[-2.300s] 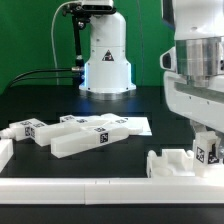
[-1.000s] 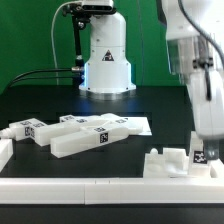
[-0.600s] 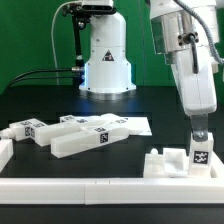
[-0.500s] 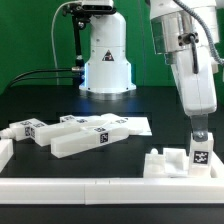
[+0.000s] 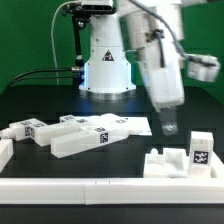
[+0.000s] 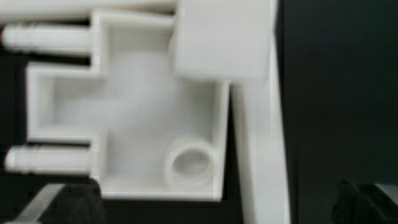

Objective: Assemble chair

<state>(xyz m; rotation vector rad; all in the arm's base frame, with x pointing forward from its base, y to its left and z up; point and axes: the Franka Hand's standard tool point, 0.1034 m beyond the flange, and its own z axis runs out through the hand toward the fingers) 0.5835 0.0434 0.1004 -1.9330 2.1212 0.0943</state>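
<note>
A white chair part (image 5: 178,161) stands at the exterior view's right against the white front rail (image 5: 100,185), a tagged upright piece (image 5: 200,150) on its right end. My gripper (image 5: 168,124) hangs open above and slightly left of it, touching nothing. Close under the wrist camera lies the same part (image 6: 134,100), showing two pegs (image 6: 39,40) and a round hole (image 6: 192,160). The dark fingers (image 6: 36,205) stand wide apart at the frame's corners, with my gripper (image 6: 199,212) empty. More loose white chair parts (image 5: 85,137) lie at the left.
The marker board (image 5: 135,125) lies flat behind the loose parts. A tagged white bar (image 5: 25,130) sits at the far left. The robot's white base (image 5: 106,60) stands at the back, and a small white block (image 5: 4,152) sits at the left edge.
The arm has risen off the right-hand part and swung toward the exterior view's left. The part with its tagged piece stays standing where it was.
</note>
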